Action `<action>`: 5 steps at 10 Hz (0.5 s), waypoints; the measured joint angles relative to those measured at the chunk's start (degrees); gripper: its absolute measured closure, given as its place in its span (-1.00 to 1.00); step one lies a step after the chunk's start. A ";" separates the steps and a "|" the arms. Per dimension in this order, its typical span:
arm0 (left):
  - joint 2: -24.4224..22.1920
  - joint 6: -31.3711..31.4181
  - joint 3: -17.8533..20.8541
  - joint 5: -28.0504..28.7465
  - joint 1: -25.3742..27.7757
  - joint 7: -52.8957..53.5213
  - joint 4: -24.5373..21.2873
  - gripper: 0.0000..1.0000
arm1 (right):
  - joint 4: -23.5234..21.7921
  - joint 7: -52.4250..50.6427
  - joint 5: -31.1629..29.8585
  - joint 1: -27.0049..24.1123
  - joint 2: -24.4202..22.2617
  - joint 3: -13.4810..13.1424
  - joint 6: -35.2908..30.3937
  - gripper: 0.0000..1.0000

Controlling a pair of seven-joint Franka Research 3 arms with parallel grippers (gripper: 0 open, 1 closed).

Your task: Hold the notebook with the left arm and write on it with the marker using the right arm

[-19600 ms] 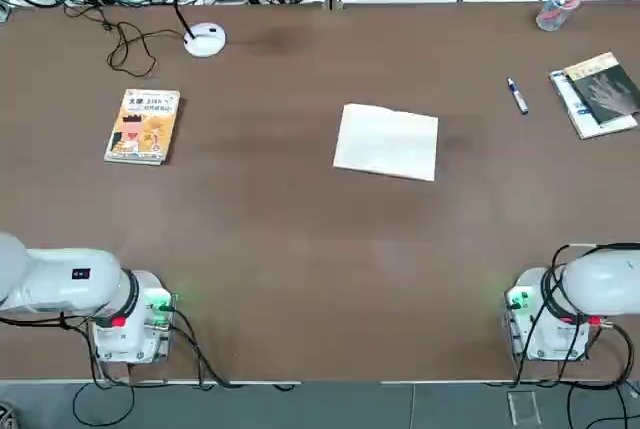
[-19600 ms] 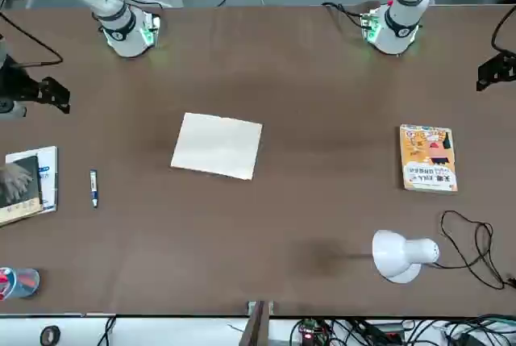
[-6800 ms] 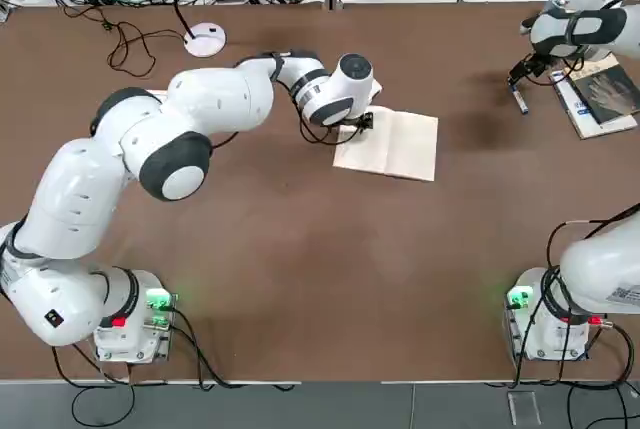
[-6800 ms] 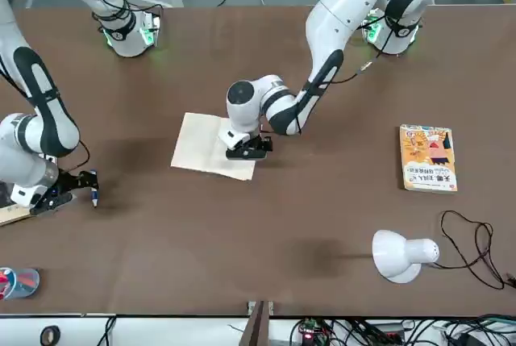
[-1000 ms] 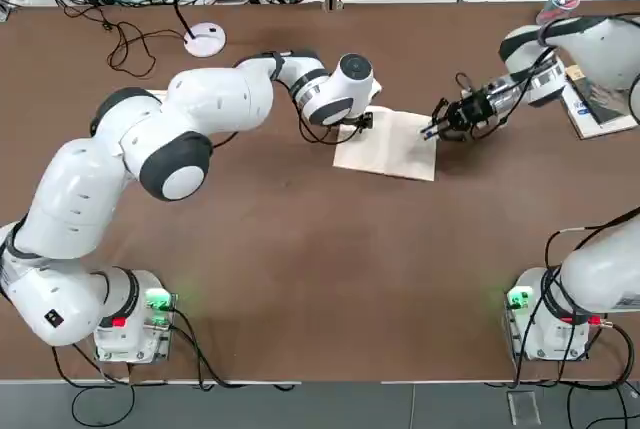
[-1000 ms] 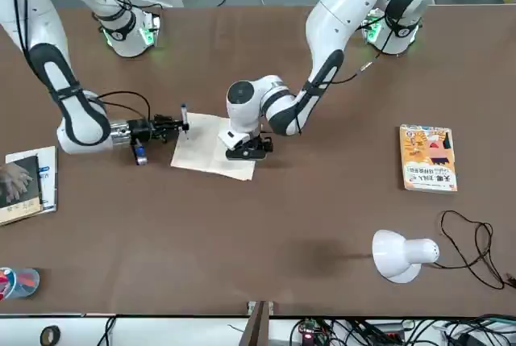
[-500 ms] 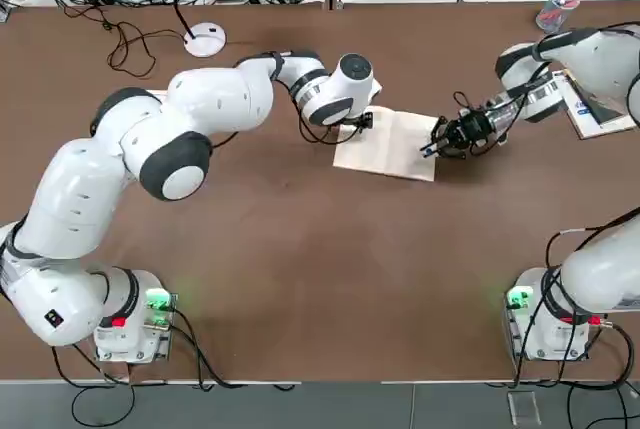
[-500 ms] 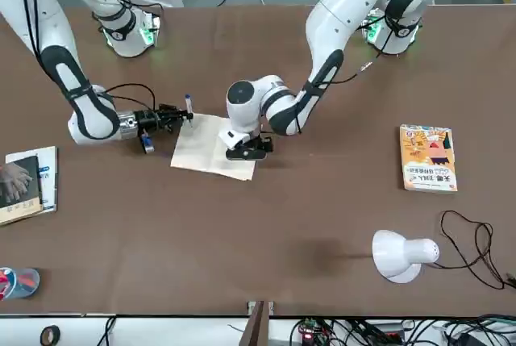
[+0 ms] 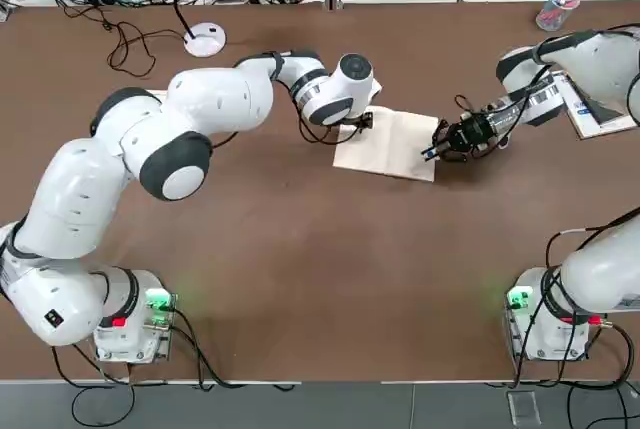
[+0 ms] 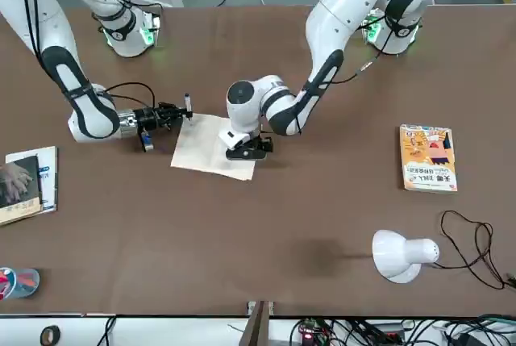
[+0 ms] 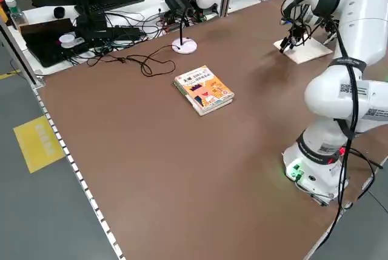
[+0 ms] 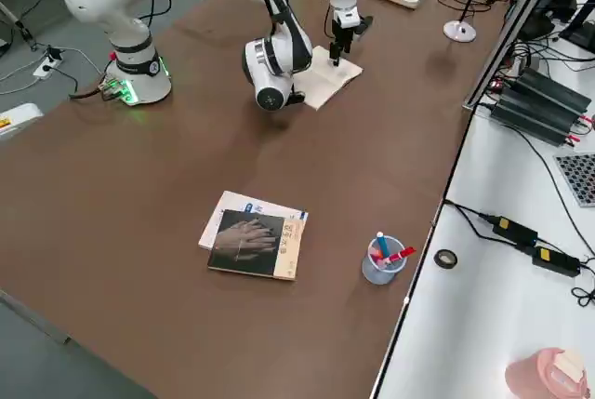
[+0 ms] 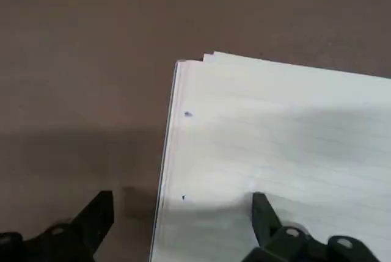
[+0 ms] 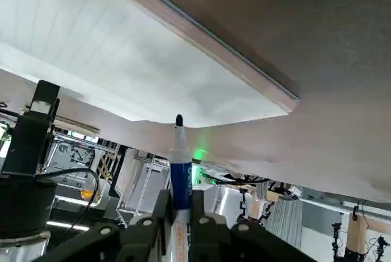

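While the left arm hasn't budged at all over the last second, the right arm has done the moving. A second ago its gripper was already by the page's 3 o'clock edge, toward the 4 o'clock corner in the top view; it has moved only very slightly since. It's pinching the marker, fingers clamped tight on the barrel, tip sticking out over the page edge. In the right wrist view the marker's tip is near the paper, but I can't tell if it's actually touching.

Left gripper is the same as before: planted on the notebook's 9 o'clock side in the top view, jaws spread, one finger down on the page and the other off the edge over the table. Notebook itself hasn't shifted, lying open mid-table. A tiny dot shows on the page near the left gripper.
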 joint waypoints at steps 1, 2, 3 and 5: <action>0.00 0.00 0.00 0.00 0.00 0.00 0.00 -1.00 | -0.38 0.79 0.87 -0.06 0.00 -0.02 -0.45 0.67; 0.00 0.00 0.00 0.00 0.00 0.00 0.00 -1.00 | -0.64 2.11 1.55 -0.18 0.00 -0.07 -1.39 0.67; 0.00 0.00 0.00 0.00 0.00 0.00 0.00 -1.00 | -0.67 3.32 2.00 -0.37 -0.01 -0.12 -2.58 0.67; 0.00 0.00 0.00 0.00 0.00 0.00 0.00 -1.00 | -0.67 4.48 2.52 -0.86 -0.13 -0.24 -4.76 0.67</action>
